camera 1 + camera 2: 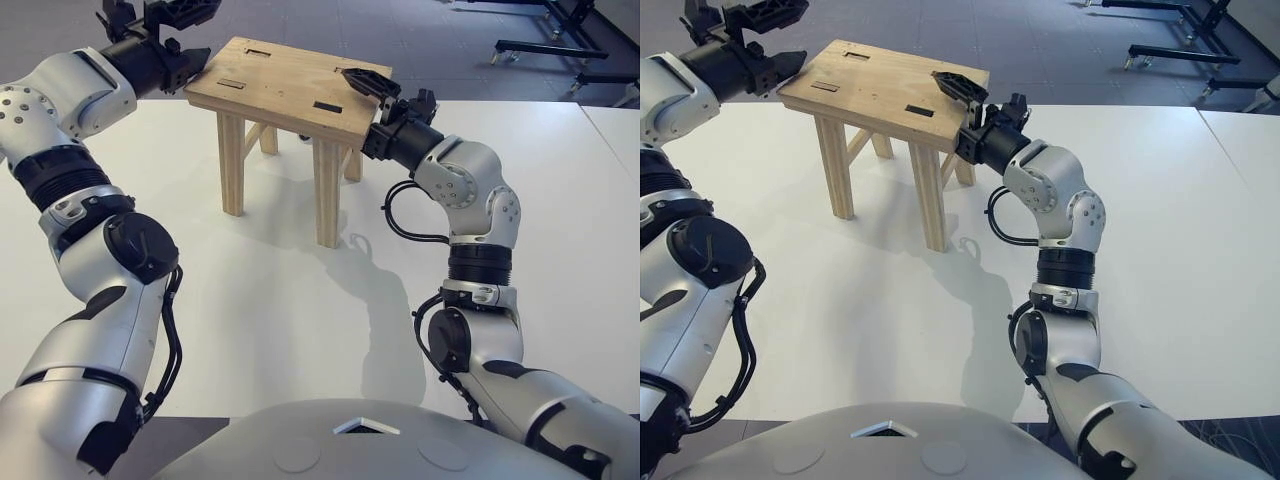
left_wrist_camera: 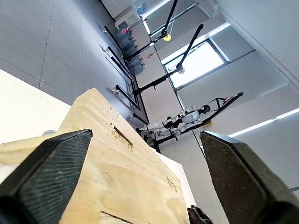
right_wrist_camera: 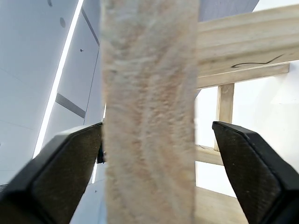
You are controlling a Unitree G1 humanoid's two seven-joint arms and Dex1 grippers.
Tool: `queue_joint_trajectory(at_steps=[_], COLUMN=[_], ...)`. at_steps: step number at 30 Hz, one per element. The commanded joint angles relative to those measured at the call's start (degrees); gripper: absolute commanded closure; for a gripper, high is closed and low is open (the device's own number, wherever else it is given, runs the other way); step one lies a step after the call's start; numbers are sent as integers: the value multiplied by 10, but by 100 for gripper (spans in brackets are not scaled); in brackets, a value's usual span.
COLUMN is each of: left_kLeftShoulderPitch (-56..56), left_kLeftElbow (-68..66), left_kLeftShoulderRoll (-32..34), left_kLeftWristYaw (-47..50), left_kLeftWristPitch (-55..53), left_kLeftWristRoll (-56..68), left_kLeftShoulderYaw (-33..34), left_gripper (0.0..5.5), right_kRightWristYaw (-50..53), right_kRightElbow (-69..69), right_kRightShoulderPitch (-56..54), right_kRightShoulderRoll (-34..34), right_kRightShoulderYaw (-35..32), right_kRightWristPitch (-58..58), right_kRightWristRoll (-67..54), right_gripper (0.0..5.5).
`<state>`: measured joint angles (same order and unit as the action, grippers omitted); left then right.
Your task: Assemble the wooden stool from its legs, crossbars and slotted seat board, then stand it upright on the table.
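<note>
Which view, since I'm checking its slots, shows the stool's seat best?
Left eye view: whole seat from above, slots visible. Right eye view matches it; left wrist view shows one end; right wrist view, its edge.

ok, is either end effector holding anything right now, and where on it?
Nothing clamped: the left end effector sits open above one end of the seat board, and the right end effector sits open astride the opposite end.
</note>
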<state>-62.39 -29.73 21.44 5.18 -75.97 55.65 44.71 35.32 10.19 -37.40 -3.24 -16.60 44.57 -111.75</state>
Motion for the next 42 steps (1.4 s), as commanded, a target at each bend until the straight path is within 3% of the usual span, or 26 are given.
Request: queue_joint_trajectory(at_steps=[1,3,14,16,18,23,26,29,32,35,42], left_kLeftShoulderPitch=[16,22,28,40,87,334,449,496,482,459,457], left_kLeftElbow=[2,-3,-88,-91,-74,121,199,210,189,210,214], left_kLeftShoulderRoll=[14,28,138,150,174,228,222,174,113,54,22], left_kLeftWristYaw=[2,-1,-65,-78,-107,-318,-403,-389,-285,-182,-155], left_kLeftWristPitch=[7,10,64,65,64,214,335,449,537,578,607], left_kLeftWristRoll=[-4,-6,-59,-69,-88,-204,-252,-295,-339,-363,-380], left_kLeftShoulderYaw=[3,9,-14,-22,-42,-246,-295,-303,-283,-263,-264], left_gripper=[125,125,125,125,125,125,125,125,125,125,125], right_kRightWristYaw=[28,41,90,81,40,-188,-267,-216,-114,-118,-199], right_kRightElbow=[-30,-43,-116,-119,-140,-251,-298,-321,-310,-285,-230], right_kRightShoulderPitch=[-34,-39,68,90,143,306,372,406,393,346,302], right_kRightShoulderRoll=[3,3,-32,-56,-135,-301,-358,-335,-264,-217,-156], right_kRightShoulderYaw=[-25,-39,-97,-96,-98,-90,-49,53,136,143,96], right_kRightWristPitch=[2,12,91,108,135,129,30,-113,-202,-249,-265], right_kRightWristRoll=[-12,-12,-12,-12,3,266,476,734,919,961,940], right_gripper=[47,12,12,12,12,12,12,12,12,12,12])
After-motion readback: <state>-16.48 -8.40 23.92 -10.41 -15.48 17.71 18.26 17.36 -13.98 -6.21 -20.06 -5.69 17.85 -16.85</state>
